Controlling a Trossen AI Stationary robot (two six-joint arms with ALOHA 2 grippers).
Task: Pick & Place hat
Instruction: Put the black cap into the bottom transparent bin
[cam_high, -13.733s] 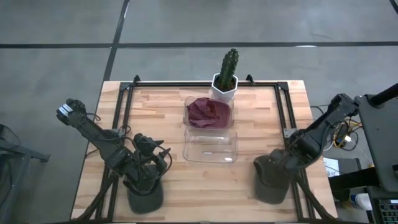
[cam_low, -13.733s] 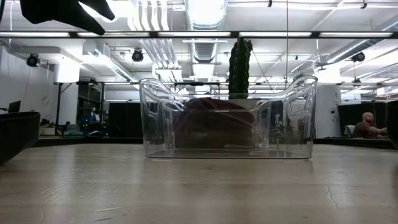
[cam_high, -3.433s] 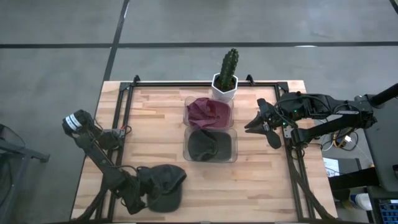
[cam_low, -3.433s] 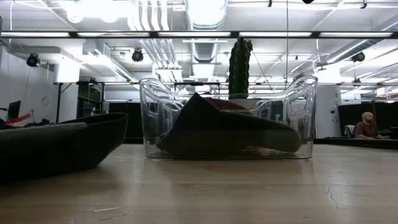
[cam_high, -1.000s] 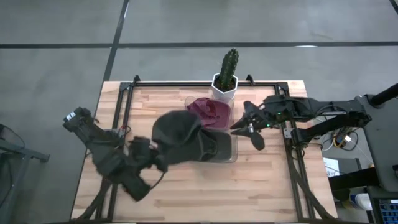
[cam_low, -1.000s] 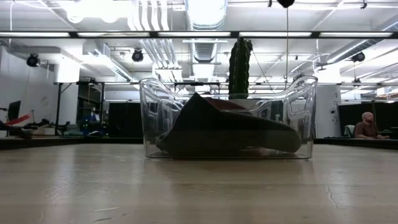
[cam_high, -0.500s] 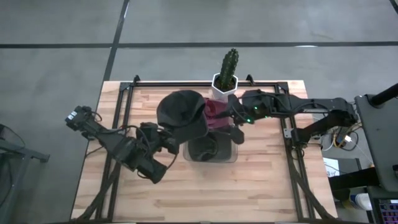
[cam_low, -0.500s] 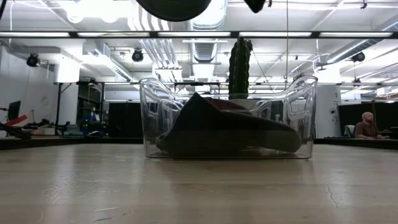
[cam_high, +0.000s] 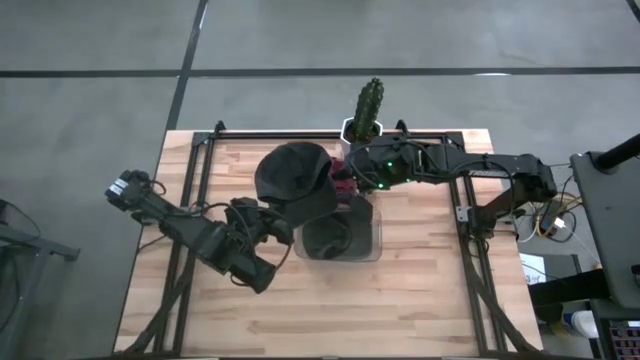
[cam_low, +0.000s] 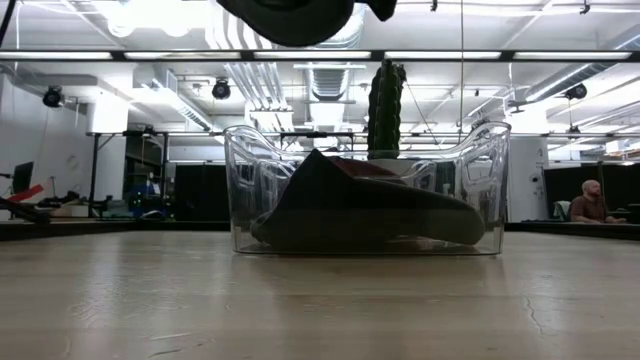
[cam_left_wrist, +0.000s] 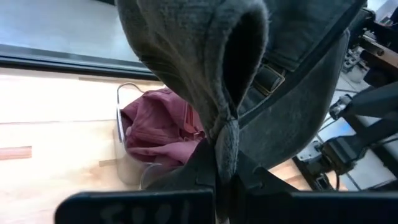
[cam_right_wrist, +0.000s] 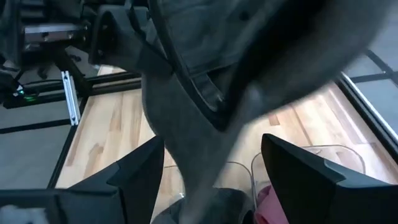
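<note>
left gripper (cam_left_wrist: 221, 168) clamped on dark grey fabric hat (cam_high: 296, 180), above clear plastic bin (cam_high: 375, 235) | right gripper (cam_right_wrist: 211, 168) spread wide beside hat, over bin

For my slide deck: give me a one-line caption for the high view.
Left gripper holds a dark hat above the clear bins as the open right gripper reaches in beside it.

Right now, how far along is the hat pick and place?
Done: one dark grey hat already lies in the near clear plastic bin, and maroon cloth fills the far bin. In hand: the left pincer is shut on a second dark grey cap, held in the air above the bins, with the right pincer open beside its brim. Left: lower it into a bin and let go.
</note>
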